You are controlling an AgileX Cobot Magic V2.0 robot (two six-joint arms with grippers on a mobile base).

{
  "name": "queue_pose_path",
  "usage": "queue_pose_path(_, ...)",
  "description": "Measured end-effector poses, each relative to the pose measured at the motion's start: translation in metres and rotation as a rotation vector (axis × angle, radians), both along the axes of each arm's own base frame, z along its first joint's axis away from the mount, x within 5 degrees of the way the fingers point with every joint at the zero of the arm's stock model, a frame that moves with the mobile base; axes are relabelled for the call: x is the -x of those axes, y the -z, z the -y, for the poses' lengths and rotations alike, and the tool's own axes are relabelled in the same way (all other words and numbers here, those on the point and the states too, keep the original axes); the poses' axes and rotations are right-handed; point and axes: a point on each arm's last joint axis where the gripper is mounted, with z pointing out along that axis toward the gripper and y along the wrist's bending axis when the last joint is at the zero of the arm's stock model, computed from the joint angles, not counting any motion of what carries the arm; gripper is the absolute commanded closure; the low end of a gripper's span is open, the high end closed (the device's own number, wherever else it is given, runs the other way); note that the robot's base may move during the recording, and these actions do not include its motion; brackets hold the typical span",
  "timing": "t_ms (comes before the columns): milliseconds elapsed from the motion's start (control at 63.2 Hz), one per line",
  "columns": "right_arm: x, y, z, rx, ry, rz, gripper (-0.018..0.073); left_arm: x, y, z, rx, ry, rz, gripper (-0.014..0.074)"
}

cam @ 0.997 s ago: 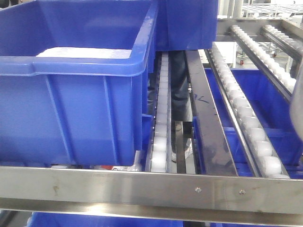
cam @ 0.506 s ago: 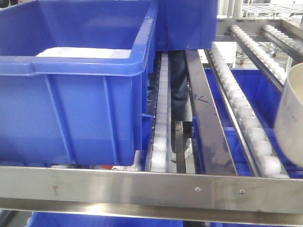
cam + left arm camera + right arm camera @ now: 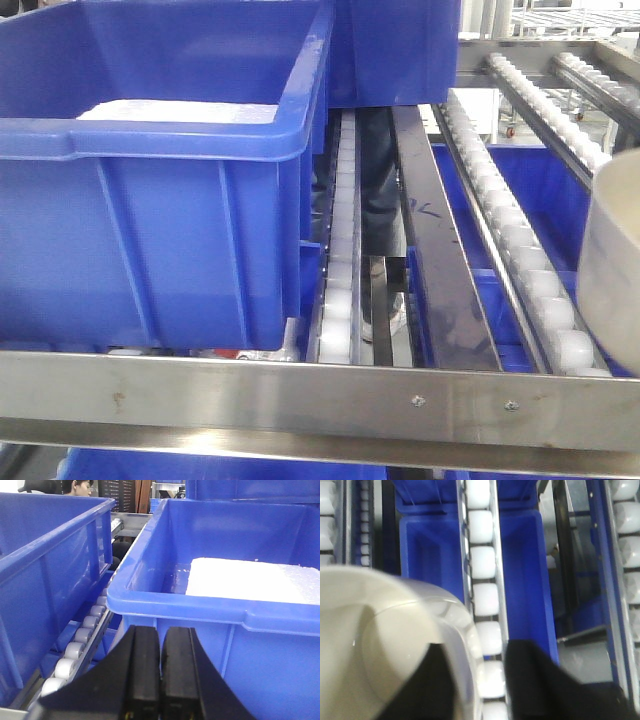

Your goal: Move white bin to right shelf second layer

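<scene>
White bin (image 3: 612,265) cut off by frame edge.

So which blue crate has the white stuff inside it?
The big blue crate at the front left of the rack. A flat white slab lies in its bottom. The blue crates under the rollers look bare inside.

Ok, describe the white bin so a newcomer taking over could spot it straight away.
Start at the stainless steel front rail of the roller rack and follow it to the far right edge of the front view. There, above a track of small white rollers, is the glossy cream-white plastic tub. Its neighbours are big blue rectangular crates; it alone is pale and round-walled.
</scene>
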Motion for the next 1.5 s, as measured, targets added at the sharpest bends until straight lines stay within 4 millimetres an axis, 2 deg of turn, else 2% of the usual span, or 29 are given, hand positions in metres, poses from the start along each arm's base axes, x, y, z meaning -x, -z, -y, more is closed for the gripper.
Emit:
queue_pose_path(190,0.011,-0.012,-0.004,0.003,-0.006,-0.004,0.0183,0.0,0.0,0.0,0.0,0.0,0.0,0.0512)
queue_pose_path(332,0.032,-0.036,-0.015,0.016,-0.063,0.066,0.0263,0.0,0.0,0.0,0.0,0.0,0.0,0.0512)
queue_pose_path(411,0.046,-0.044,-0.021,0.035,-0.115,0.116,0.0348,0.0,0.0,0.0,0.0,0.0,0.0,0.0512)
queue_pose_path(522,0.07,-0.035,-0.025,0.046,-0.156,0.139,0.0524,0.0,0.0,0.0,0.0,0.0,0.0,0.0512)
queue_pose_path(617,0.093,-0.026,-0.024,0.047,-0.161,0.176,0.0505,0.0,0.0,0.0,0.0,0.0,0.0,0.0512)
queue_pose_path(759,0.121,-0.025,-0.022,0.048,-0.159,0.277,0.0508,0.0,0.0,0.0,0.0,0.0,0.0,0.0512)
queue_pose_path(886,0.134,-0.025,-0.021,0.048,-0.157,0.334,0.0508,0.0,0.0,0.0,0.0,0.0,0.0,0.0512)
queue_pose_path(1266,0.135,-0.029,-0.021,0.049,-0.162,0.388,0.0508,0.0,0.0,0.0,0.0,0.0,0.0,0.0512)
queue_pose_path(1503,0.135,-0.037,-0.027,0.113,-0.264,0.62,0.0508,0.0,0.0,0.0,0.0,0.0,0.0,0.0512)
